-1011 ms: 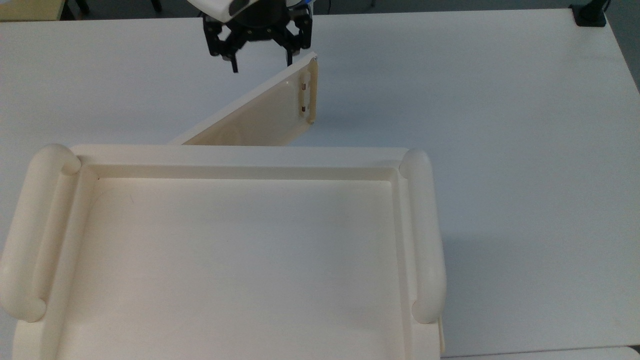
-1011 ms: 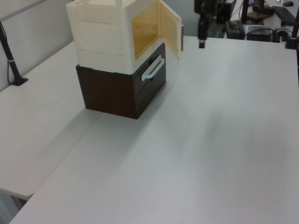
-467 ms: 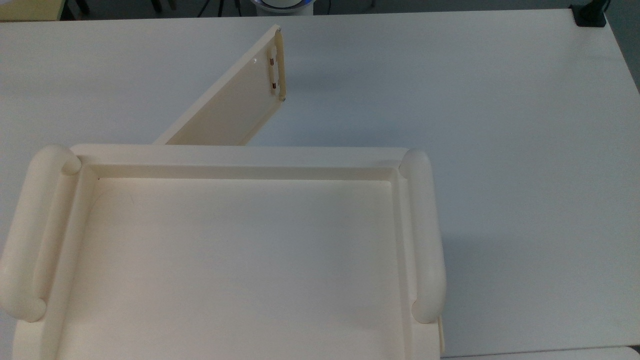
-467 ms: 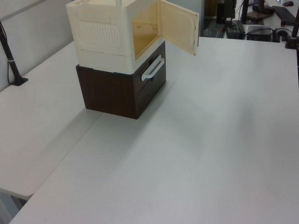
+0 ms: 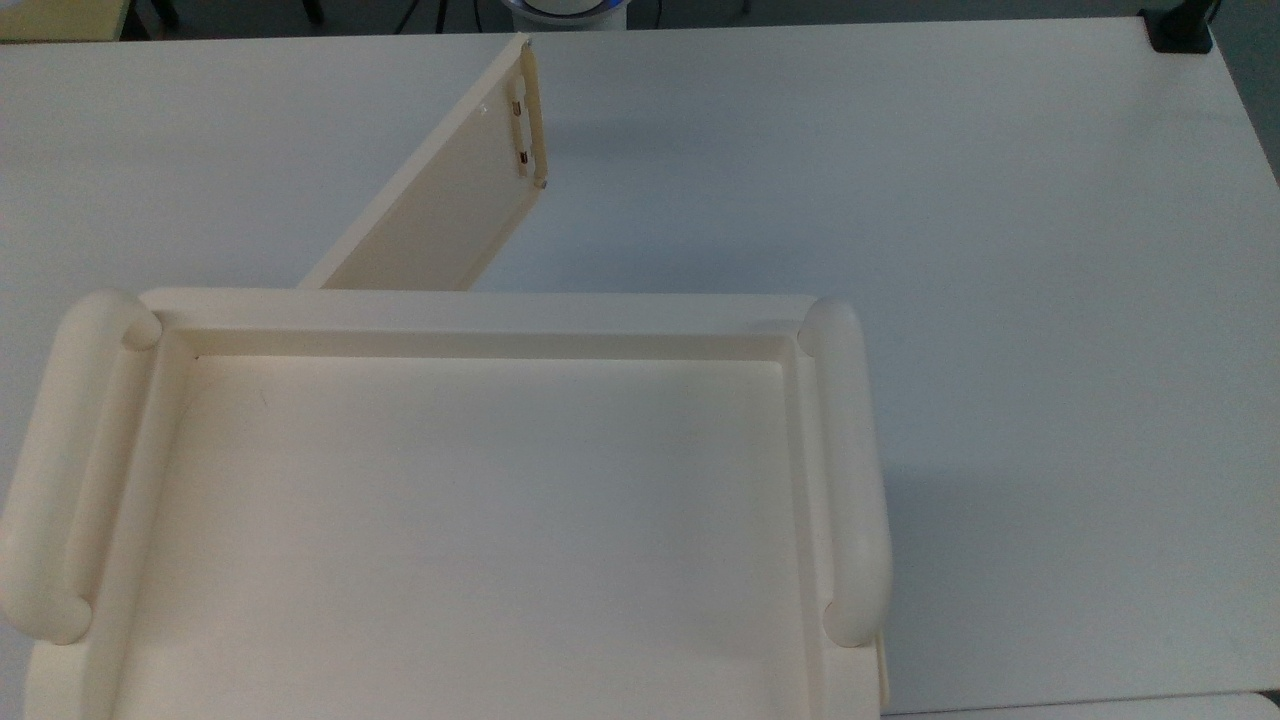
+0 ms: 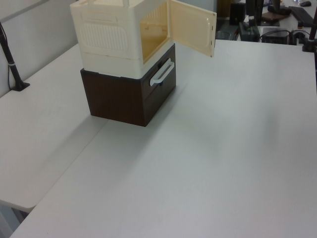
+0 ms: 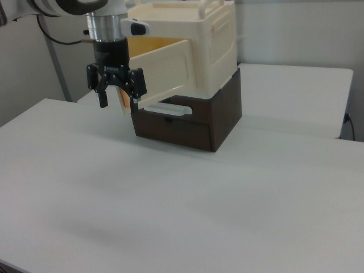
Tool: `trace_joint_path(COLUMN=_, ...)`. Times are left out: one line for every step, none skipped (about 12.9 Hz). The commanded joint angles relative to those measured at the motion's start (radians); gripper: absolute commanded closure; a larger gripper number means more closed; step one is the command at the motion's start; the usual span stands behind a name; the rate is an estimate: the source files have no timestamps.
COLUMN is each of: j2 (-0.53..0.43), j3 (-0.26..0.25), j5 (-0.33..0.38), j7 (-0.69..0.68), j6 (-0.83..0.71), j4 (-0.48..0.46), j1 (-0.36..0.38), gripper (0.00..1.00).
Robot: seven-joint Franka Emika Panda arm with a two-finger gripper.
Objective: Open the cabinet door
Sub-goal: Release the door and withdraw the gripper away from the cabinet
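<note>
Cabinet door point(image 6: 192, 32) is seen swung wide out from the cream cabinet point(image 6: 111, 34), which is stacked on a dark brown drawer unit point(image 6: 130, 94) on the white table point(image 6: 213, 158); in the top view the panel point(image 5: 440, 190) is angled away from the tray-like top point(image 5: 480, 330), with its edge strip toward the far table edge; in the right view the gripper point(image 7: 119, 101) is held with fingers spread and nothing between them, just in front of the door's free edge point(image 7: 159, 71).
</note>
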Motion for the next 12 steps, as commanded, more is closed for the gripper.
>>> trace_joint_path(j2=-0.042, j3=0.015, j5=0.01, j7=0.063, j6=0.0, j4=-0.038, j1=-0.01, gripper=0.0)
trace_joint_path(j2=-0.037, j3=0.035, j5=0.012, j7=0.088, j6=0.011, j4=-0.038, j1=-0.005, gripper=0.0)
trace_joint_path(j2=-0.036, j3=0.068, j5=0.012, j7=0.118, j6=0.043, j4=-0.05, j1=-0.008, gripper=0.0)
trace_joint_path(j2=-0.036, j3=0.07, j5=0.01, j7=0.14, j6=0.061, j4=-0.064, j1=-0.008, gripper=0.0)
trace_joint_path(j2=-0.031, j3=0.07, j5=0.009, j7=0.143, j6=0.083, j4=-0.067, j1=-0.01, gripper=0.0)
trace_joint_path(j2=-0.028, j3=0.07, j5=0.007, j7=0.143, j6=0.103, j4=-0.067, j1=-0.01, gripper=0.0)
trace_joint_path(j2=-0.028, j3=0.07, j5=0.007, j7=0.145, j6=0.107, j4=-0.067, j1=-0.011, gripper=0.0)
trace_joint_path(j2=-0.028, j3=0.067, j5=0.007, j7=0.148, j6=0.106, j4=-0.067, j1=-0.011, gripper=0.0)
trace_joint_path(j2=-0.027, j3=0.067, j5=0.009, j7=0.157, j6=0.107, j4=-0.068, j1=-0.011, gripper=0.0)
trace_joint_path(j2=-0.027, j3=0.067, j5=0.009, j7=0.168, j6=0.107, j4=-0.068, j1=-0.011, gripper=0.0)
trace_joint_path(j2=-0.025, j3=0.064, j5=0.009, j7=0.168, j6=0.109, j4=-0.067, j1=-0.011, gripper=0.0)
trace_joint_path(j2=-0.023, j3=0.059, j5=0.015, j7=0.168, j6=0.112, j4=-0.067, j1=-0.011, gripper=0.0)
